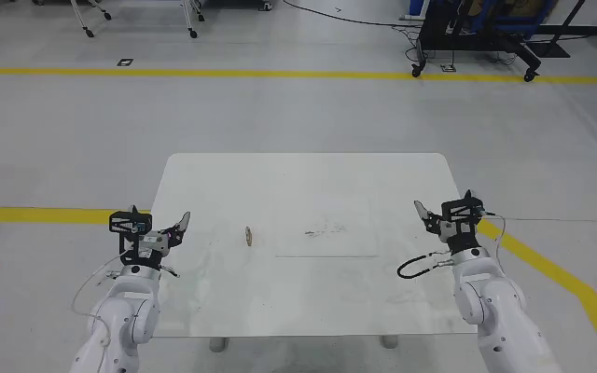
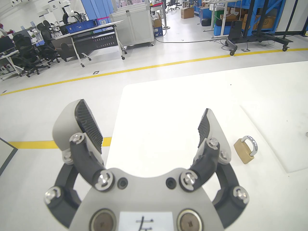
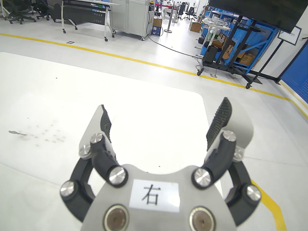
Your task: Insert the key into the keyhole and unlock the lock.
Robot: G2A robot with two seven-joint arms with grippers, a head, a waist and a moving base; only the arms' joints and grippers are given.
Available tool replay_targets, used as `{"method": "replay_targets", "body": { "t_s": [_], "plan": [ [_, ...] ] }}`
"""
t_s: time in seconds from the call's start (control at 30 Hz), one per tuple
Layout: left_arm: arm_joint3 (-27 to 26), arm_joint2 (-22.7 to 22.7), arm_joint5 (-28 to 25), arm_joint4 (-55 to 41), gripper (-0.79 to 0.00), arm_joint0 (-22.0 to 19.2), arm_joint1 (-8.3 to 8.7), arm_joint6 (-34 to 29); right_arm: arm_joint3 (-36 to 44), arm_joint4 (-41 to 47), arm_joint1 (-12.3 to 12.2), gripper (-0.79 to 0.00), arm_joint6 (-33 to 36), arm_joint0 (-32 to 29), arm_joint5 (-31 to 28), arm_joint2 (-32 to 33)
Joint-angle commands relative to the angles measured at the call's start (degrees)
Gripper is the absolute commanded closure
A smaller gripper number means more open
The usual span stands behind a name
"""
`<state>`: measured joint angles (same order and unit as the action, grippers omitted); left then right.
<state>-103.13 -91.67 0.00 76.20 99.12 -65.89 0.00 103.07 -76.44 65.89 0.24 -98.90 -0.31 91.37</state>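
Barely started here: left jaws and right jaws both gape wide, empty, at opposite counter (image 1: 373,186) edges. Brass padlock (image 2: 245,151) lies near my left, key (image 3: 16,132) mid-counter. Next, I reckon, pinching that flat key cleanly.

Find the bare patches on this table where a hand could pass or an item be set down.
Bare: the whole far half of the table, beyond the padlock and thin mat; also the near strip in front of them, between the left gripper and right gripper. Busiest: the mat, bearing what looks like the key.
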Motion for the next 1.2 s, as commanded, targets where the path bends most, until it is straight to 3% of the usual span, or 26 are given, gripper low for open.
{"method": "replay_targets", "body": {
  "t_s": [0.0,0.33,0.53,0.67,0.77,0.93,1.0,1.03,1.13,1.17],
  "plan": [
    [0.00,0.00,0.00,0.00,-0.785,0.00,0.00,0.00,-0.64,-0.82,0.04,-0.785,1.60,2.01,-2.85,-2.07],
    [0.00,0.00,0.00,0.00,-0.785,0.00,0.00,0.00,-12.84,-4.43,1.10,-0.785,10.94,20.73,-22.92,-18.25],
    [0.00,0.00,0.00,0.00,-0.785,0.00,0.00,0.00,-25.63,2.17,1.87,-0.785,11.49,32.15,-45.67,-25.12],
    [0.00,0.00,0.00,0.00,-0.785,0.00,0.00,0.00,-34.48,2.06,2.78,-0.785,11.61,39.81,-55.99,-30.26],
    [0.00,0.00,0.00,0.00,-0.785,0.00,0.00,0.00,-39.13,0.32,3.66,-0.782,10.90,43.99,-57.68,-33.69],
    [0.00,0.00,0.00,0.00,-0.785,0.00,0.00,0.00,-45.60,-0.78,5.54,-0.785,9.66,48.57,-55.05,-38.50],
    [0.00,0.00,0.00,0.00,-0.785,0.00,0.00,0.00,-48.23,-0.82,6.40,-0.705,9.43,50.27,-54.68,-40.48],
    [0.00,0.00,0.00,0.00,-0.785,0.00,0.00,0.00,-49.38,-1.10,6.83,-0.582,9.29,51.00,-54.55,-41.52],
    [0.00,0.00,0.00,0.00,-0.785,0.00,0.00,0.00,-52.61,-1.91,7.90,-0.385,7.83,52.88,-54.90,-44.03],
    [0.00,0.00,0.00,0.00,-0.785,0.00,0.00,0.00,-53.65,-2.15,8.19,-0.376,7.06,53.39,-55.19,-44.68]
  ]
}}
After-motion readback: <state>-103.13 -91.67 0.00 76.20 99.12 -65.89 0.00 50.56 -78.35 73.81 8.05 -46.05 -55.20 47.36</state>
